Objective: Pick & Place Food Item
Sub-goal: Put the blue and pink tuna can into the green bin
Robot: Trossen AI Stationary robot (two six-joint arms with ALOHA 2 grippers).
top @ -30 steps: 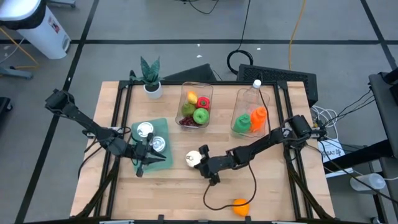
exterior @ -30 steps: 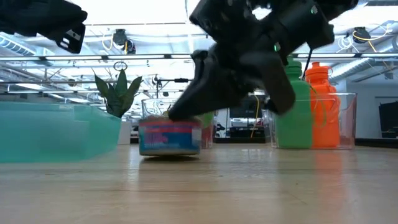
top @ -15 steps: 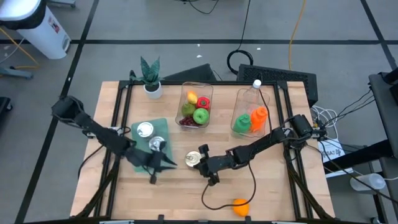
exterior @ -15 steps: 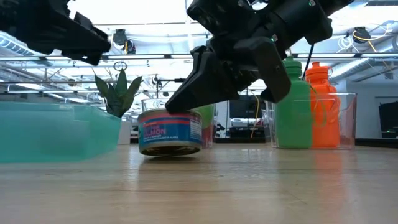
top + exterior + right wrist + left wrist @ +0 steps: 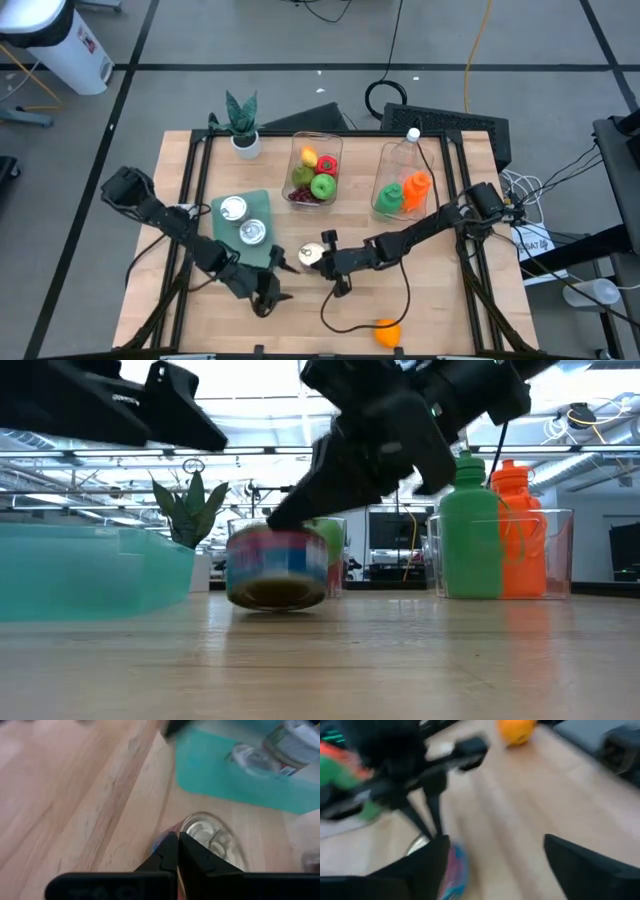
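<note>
The wooden table (image 5: pixel 430 300) fills the middle of the high view. On its left-centre lies a teal tray (image 5: pixel 262 206) with two cans (image 5: pixel 232 208) already resting in it, which suggests part of the job is done. At the upper middle stands a clear bin of fruit (image 5: pixel 315 175), and to its right a second clear bin holding green and orange bottles (image 5: pixel 402 192). A small potted plant (image 5: pixel 242 125) sits at the table's upper left corner, and an orange (image 5: pixel 386 331) lies loose near the lower edge.

The right gripper (image 5: pixel 325 255), reaching in from the right side of the frame, has its fingers pressed together with the tips against a third can (image 5: pixel 311 256), just off the tray's lower right corner. In the low view that can (image 5: pixel 277 568) looks tilted and not sitting flat on the wood; the fingertips grip it by its top rim. The left gripper (image 5: pixel 268 298) hangs below the tray in the lower middle of the frame, its fingers spread and empty, close to the can but apart from it.

Judging by this layout, the third can has yet to reach the tray, and the orange seems untouched.
</note>
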